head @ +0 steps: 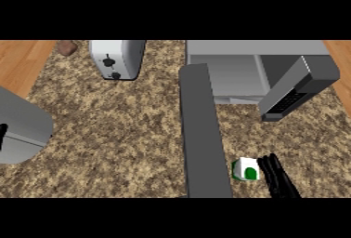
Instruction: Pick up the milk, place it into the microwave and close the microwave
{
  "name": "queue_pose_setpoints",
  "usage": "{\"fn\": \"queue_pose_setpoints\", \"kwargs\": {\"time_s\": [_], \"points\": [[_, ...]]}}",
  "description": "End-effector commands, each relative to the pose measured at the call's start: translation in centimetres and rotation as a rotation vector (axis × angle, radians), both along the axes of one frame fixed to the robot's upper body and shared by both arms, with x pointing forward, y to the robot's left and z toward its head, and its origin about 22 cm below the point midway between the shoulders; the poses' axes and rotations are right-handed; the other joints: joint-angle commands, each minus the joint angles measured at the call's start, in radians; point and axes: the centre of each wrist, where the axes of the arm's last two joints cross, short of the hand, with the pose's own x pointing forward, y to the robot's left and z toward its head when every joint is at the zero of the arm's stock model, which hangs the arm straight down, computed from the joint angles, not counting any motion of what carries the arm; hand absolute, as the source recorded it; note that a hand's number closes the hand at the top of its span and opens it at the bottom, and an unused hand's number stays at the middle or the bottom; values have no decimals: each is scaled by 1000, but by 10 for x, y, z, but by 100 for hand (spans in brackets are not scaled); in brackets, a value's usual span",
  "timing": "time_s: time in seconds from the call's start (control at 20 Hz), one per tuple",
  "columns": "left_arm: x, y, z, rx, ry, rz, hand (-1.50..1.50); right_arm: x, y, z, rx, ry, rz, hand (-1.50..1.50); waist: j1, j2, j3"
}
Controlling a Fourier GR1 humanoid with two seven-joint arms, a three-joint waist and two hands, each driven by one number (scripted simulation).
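Note:
The milk (245, 169), a small white carton with green marks, stands on the speckled counter near the front. My right hand (279, 179) is just to its right, with straight fingers pointing away from me and close against the carton's side; it is open. The grey microwave (237, 74) stands at the back right with its cavity showing. Its door (202, 135) swings out toward me as a long dark slab, just left of the milk. At the left edge only a black sliver of my left hand (2, 135) shows, beside a grey rounded appliance.
A silver toaster (116, 58) stands at the back, left of the microwave. A small brown object (66, 47) lies at the far left corner. The microwave's keypad panel (295, 88) juts out at the right. Wood (21, 60) borders the counter on both sides.

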Motion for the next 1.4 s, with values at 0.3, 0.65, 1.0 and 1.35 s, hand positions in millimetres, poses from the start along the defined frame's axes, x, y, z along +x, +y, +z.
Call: {"fn": "queue_pose_setpoints", "kwargs": {"time_s": [0.3,0.65,1.0,1.35], "points": [[-23,9,12,-6,17,10,-150,27,-2,-36,-5,53,-47,-150,2,2,0],[-36,31,10,-7,14,4,-150,31,-34,-99,-19,122,-137,-150,4,2,0],[-39,38,-5,-10,2,-1,-150,39,-65,-141,-12,153,-200,-150,4,2,0],[-44,48,-2,10,10,-4,-150,45,-87,-178,-15,170,-198,-150,3,2,0]]}}
